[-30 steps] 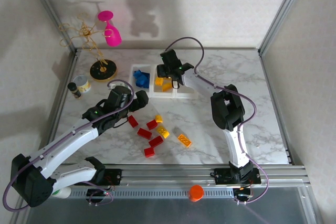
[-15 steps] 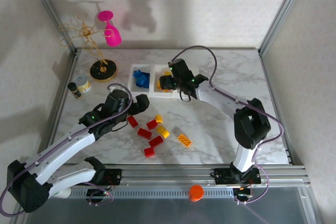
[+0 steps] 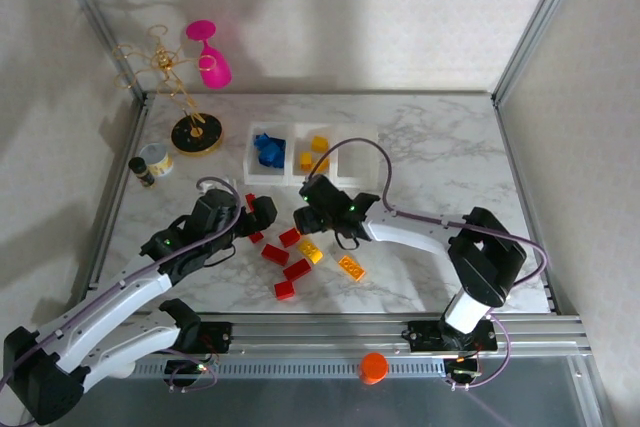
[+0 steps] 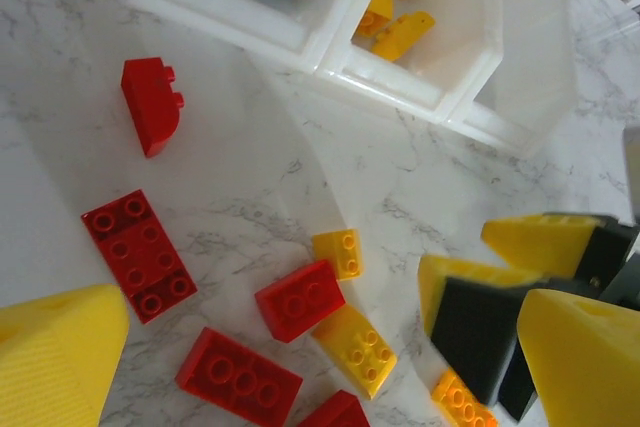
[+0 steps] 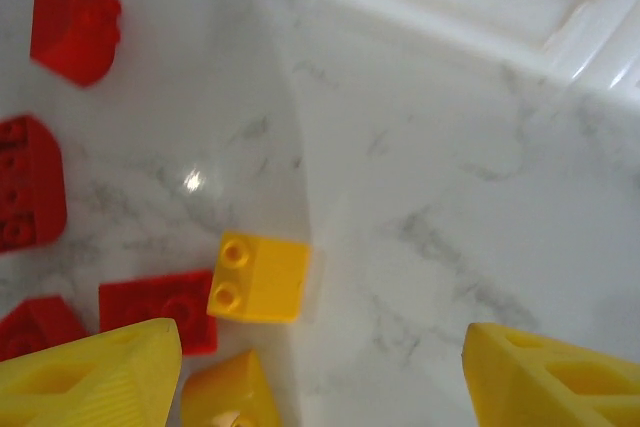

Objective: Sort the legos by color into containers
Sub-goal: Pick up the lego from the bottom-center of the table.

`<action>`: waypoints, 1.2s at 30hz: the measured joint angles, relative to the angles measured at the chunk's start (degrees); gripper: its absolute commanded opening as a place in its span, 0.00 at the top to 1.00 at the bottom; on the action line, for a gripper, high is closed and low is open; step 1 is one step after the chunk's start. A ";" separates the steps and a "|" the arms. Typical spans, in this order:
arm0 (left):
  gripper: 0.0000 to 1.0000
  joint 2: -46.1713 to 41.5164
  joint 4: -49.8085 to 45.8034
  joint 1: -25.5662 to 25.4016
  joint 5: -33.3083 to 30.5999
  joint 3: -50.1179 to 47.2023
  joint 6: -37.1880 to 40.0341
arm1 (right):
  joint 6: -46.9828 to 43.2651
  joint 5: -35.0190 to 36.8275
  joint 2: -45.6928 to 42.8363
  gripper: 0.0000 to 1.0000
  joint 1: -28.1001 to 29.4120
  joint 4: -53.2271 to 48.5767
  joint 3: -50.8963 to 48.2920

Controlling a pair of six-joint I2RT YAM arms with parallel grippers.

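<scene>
The right claw (image 5: 320, 339) hangs open over the table (image 5: 450, 197) and holds nothing. A small yellow brick (image 5: 258, 277) lies on the table, in line with the gap between its two fingers (image 5: 90, 377). A flat red brick (image 5: 155, 315) sits right up against that yellow one. Another yellow brick (image 5: 225, 392) lies just beside them.

If the claw comes down a bit off, a finger may land on the red brick. Or the claw may pinch two bricks at once, and then a red one may go in with the yellows. A small brick can also pop out and skid away if it is squeezed on a corner.

The left claw (image 3: 258, 215) is wide open too, with nothing in it. It is just left of the right claw, over the same pile of loose bricks (image 3: 275, 254). The claws are so near that they may bump if both reach in together.

The bins (image 4: 335, 57) sit on the far side of the pile. Blue bricks (image 3: 268, 150) are in the left bin and yellow ones (image 3: 315, 152) in the middle bin. The right bin looks empty. The reds I can see are all on the table, so lots is left to do.
</scene>
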 measured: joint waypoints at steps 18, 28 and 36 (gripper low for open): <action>0.00 -2.47 -1.86 -0.13 -0.11 -1.55 -1.68 | 1.20 1.05 8.07 0.40 3.21 4.20 -2.56; 0.00 -1.97 -2.60 -0.13 -1.75 -1.55 -1.64 | -0.94 3.30 14.53 0.43 3.21 3.82 3.43; 0.00 -1.99 -3.02 -0.13 -2.27 -1.55 -1.64 | -1.60 3.98 17.14 0.57 3.21 3.58 6.69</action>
